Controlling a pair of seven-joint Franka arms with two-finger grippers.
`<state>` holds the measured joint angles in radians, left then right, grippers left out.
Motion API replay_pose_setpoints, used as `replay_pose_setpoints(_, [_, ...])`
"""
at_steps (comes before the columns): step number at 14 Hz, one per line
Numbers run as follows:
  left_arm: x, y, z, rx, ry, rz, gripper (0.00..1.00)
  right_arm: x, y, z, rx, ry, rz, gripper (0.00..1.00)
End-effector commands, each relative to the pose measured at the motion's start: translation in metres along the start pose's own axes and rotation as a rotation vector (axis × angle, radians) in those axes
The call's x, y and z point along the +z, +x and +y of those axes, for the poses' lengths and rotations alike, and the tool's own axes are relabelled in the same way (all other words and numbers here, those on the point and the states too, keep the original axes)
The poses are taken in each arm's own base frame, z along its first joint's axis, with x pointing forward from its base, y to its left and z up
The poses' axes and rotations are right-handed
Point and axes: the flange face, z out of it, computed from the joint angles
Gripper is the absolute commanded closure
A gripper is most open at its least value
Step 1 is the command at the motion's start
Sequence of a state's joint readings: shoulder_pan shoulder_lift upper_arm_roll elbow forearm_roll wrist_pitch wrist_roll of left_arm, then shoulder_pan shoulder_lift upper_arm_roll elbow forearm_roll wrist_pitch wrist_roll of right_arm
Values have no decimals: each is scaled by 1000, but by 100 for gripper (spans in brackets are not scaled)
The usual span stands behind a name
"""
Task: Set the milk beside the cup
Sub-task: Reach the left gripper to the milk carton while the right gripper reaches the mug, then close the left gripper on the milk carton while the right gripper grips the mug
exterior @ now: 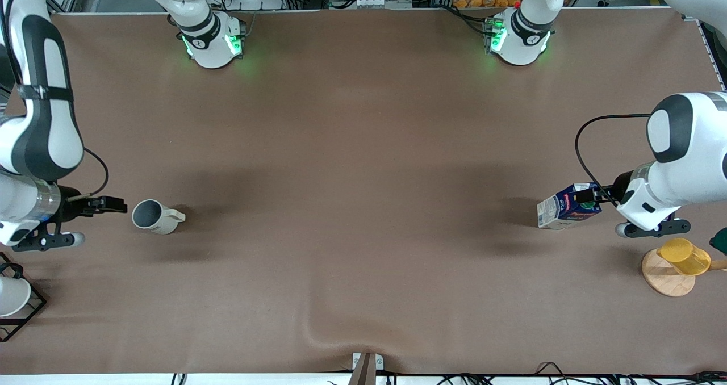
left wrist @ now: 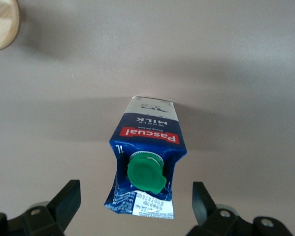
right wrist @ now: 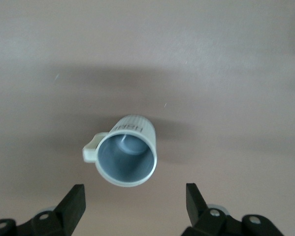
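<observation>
A: Where is the milk (exterior: 567,208) sitting for you?

B: It is standing upright on the tabletop (exterior: 363,175) at the left arm's end, well apart from the cup (exterior: 154,217), which is sitting at the right arm's end. You are looking at 2 things with nearly the whole tabletop between them.

A: And the tools?

B: Your left tool (exterior: 586,195) is hovering right over the milk with its fingers (left wrist: 68,200) spread wide, released, one on each side of the green cap (left wrist: 146,172). The carton's long axis is running vertically, straight down from the tool. Your right tool (exterior: 116,205) is hanging just beside the cup, jaws apart and grasping nothing.

A: So which arm is taking it?

B: I am judging the left, since it is much nearer the milk; you are lowering, clenching, then carrying toward the cup.
</observation>
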<state>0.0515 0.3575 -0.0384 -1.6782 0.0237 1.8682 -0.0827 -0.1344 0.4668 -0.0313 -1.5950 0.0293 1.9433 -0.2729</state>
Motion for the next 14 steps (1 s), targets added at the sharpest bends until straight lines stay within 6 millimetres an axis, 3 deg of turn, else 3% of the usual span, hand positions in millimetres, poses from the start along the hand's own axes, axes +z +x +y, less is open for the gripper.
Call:
replay_pose_setpoints(1, [11, -1, 2, 11, 22, -16, 0, 39, 8, 13, -23, 2, 20, 12])
replay_pose_setpoints(6, [26, 2, 1, 16, 23, -41, 0, 64, 1, 2, -46, 23, -25, 33])
replay_pose_setpoints(8, [30, 4, 1, 16, 22, -44, 8, 81, -5, 1, -62, 25, -31, 37])
replay_pose_setpoints(11, [35, 7, 2, 17, 23, -47, 22, 86, -7, 6, -57, 21, -18, 38])
replay_pose_setpoints(13, [36, 6, 4, 18, 22, -48, 30, 88, -6, 9, -55, 18, -7, 51])
replay_pose_setpoints(14, [35, 6, 4, 18, 22, -47, 33, 91, -6, 12, -51, 17, -9, 64])
